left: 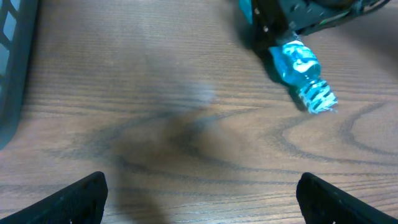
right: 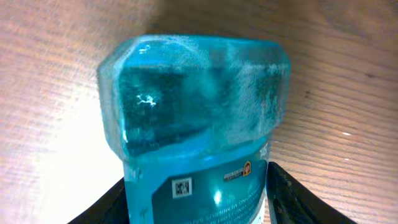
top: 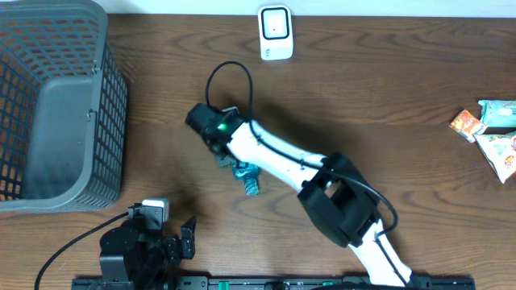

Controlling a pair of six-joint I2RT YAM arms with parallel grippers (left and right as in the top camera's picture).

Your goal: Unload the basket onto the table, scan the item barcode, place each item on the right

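A blue liquid-filled bottle [top: 248,179] lies on the wooden table near the middle, its ribbed cap pointing toward the front. In the right wrist view the bottle [right: 193,93] fills the frame, with a label and a small square code facing the camera. My right gripper [right: 199,202] has both fingers pressed against the bottle's sides, and from overhead the right gripper [top: 231,161] sits over its far end. The white scanner [top: 275,32] stands at the table's back edge. My left gripper [left: 202,202] hovers open over bare wood at the front left, with the bottle [left: 298,65] ahead to its right.
A grey mesh basket [top: 56,105] takes up the back left corner, and its edge [left: 9,74] shows in the left wrist view. Several snack packets [top: 493,133] lie at the right edge. The right arm's black cable loops near the scanner.
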